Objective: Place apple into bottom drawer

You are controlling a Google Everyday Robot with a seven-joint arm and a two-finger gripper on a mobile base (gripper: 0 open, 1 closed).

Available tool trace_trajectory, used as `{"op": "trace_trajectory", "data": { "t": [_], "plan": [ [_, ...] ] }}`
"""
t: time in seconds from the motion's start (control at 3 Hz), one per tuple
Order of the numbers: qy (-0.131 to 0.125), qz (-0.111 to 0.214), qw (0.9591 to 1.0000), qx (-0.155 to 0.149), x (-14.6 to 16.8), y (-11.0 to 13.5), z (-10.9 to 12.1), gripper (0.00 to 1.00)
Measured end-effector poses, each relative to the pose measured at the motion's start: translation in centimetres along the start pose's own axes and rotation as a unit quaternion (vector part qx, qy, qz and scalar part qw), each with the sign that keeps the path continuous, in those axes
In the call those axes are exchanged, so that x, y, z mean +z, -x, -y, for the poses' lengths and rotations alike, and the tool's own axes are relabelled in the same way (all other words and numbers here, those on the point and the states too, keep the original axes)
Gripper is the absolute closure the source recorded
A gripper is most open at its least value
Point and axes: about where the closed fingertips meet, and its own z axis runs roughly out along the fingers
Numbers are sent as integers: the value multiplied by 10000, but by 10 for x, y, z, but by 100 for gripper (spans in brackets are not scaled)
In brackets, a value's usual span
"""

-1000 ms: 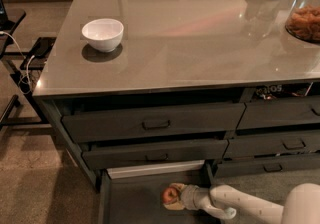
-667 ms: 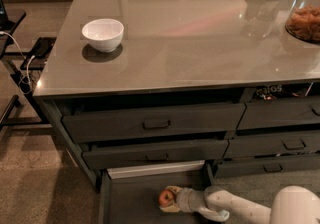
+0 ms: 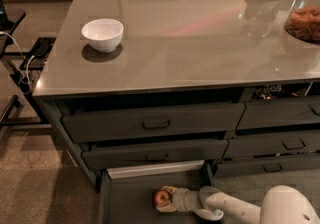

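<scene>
Apple: the apple [image 3: 160, 197] is small, round and red with a yellowish patch. It sits low inside the open bottom drawer [image 3: 129, 199], right of the middle of its flat dark floor and well forward of the pale back strip.
Pincer: the pincer [image 3: 164, 199] reaches into the drawer from the right on the pale arm. Its two pale fingers are opening around the apple from above and below, with the fruit at their tips.
Contact with the floor: I cannot tell whether the apple rests on the drawer floor or hangs just above it.
Weight: probably light for this arm, so holding it should be no strain.
Firmness: likely hard enough for a firm squeeze, though the skin could bruise under a tight one.
Surface: smooth, waxy and curved, so it could slip out of flat fingers and roll once free.
Where to hold: across the widest part, on opposite sides, as the fingers sit now, keeping clear of the stem end.
Desk: the grey desk [image 3: 190, 38] above carries a white bowl [image 3: 102, 34], well apart from the apple.
</scene>
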Motion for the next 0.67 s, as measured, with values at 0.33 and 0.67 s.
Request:
{"op": "trace_trajectory", "data": {
  "t": [0.33, 0.67],
  "plan": [
    [0, 0, 10000, 0, 0, 0, 0, 58],
    [0, 0, 10000, 0, 0, 0, 0, 35]
  ]
}}
